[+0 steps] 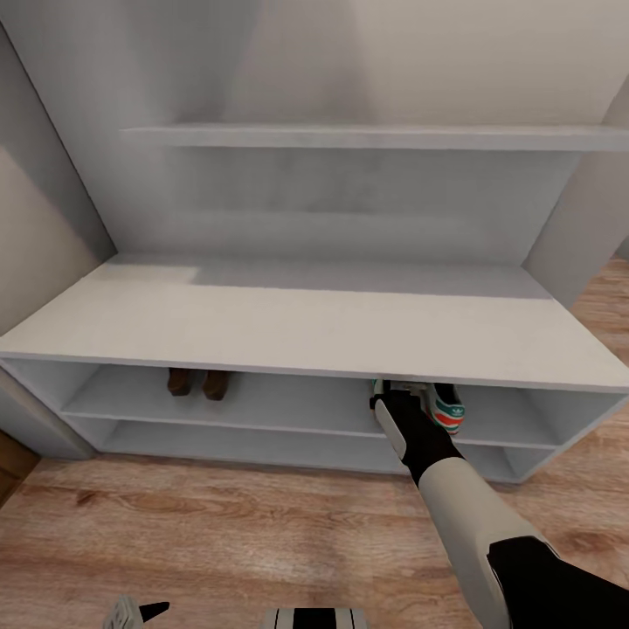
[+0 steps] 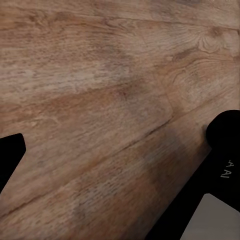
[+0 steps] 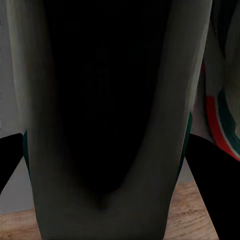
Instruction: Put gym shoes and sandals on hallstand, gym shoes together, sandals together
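A: Shoes first! Where are they?

B: The two brown sandals sit side by side on the upper low shelf of the shoe rack, toward its left end. One gym shoe lies on the same shelf, toward the right end.

A: And the other gym shoe?

B: The right wrist view looks straight into the dark opening of a shoe, with its pale rim close up. A second one with a red and green stripe is just beside it. The right gripper reaches in under the bench top, next to the striped shoe.

A: Is it pinching the shoe?

B: I cannot tell. The black fingers show on either side of the rim, but where the tips meet it is hidden.

A: What about the other hand?

B: The left gripper hangs over the wood floor. Its fingers are spread apart with nothing between them.

A: How would a gym shoe feel to lift?

B: I think it is light. The top is soft and bends, and the sole is stiffer. The rim by the heel looks like a good place to grab.
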Controlling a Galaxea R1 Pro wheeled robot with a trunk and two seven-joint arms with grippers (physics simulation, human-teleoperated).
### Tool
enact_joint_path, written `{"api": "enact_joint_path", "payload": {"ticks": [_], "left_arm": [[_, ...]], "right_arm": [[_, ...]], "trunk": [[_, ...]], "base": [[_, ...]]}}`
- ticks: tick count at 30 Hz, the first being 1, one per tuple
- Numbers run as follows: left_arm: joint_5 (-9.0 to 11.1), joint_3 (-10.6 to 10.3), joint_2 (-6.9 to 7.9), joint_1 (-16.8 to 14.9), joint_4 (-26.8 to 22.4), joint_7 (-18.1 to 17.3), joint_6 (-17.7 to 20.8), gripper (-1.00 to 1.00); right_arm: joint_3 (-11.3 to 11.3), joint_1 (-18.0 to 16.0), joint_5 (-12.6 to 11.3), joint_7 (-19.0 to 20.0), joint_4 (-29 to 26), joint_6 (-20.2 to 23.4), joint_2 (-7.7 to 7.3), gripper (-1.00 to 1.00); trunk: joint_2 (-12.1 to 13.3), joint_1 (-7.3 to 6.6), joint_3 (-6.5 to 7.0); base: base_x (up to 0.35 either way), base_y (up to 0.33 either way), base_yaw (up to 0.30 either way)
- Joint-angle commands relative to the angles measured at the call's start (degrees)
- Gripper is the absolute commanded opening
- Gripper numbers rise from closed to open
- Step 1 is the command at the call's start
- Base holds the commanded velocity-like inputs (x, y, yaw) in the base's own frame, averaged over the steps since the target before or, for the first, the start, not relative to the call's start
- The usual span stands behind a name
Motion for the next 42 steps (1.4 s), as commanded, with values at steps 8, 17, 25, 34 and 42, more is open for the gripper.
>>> {"api": "enact_joint_path", "payload": {"ticks": [8, 17, 25, 34, 42], "left_arm": [[0.01, 0.08, 0.0, -0.01, 0.04, -0.17, -0.33, 1.0], [0.01, 0.1, 0.0, -0.02, 0.04, -0.17, -0.33, 1.0], [0.01, 0.1, 0.0, 0.0, 0.04, -0.17, -0.33, 1.0], [0.01, 0.1, 0.0, -0.01, 0.04, -0.17, -0.33, 1.0], [0.01, 0.1, 0.0, -0.01, 0.04, -0.17, -0.33, 1.0]], "right_arm": [[0.29, -0.03, -0.58, -0.56, -0.13, 0.18, -0.06, -1.0], [0.29, -0.03, -0.58, -0.56, -0.13, 0.18, -0.06, -1.0], [0.26, -0.03, -0.58, -0.56, -0.13, 0.18, -0.06, -1.0], [0.27, -0.03, -0.58, -0.56, -0.13, 0.18, -0.06, -1.0], [0.21, -0.03, -0.57, -0.56, -0.13, 0.18, -0.06, -1.0]], "trunk": [[-0.02, -0.01, -0.04], [-0.02, -0.01, -0.04], [-0.02, -0.01, -0.04], [-0.02, -0.01, -0.04], [-0.02, -0.01, -0.04]], "base": [[0.013, -0.011, 0.0], [0.015, -0.012, 0.0], [0.043, 0.0, 0.0], [0.006, 0.0, 0.0], [0.0, 0.0, 0.0]]}}
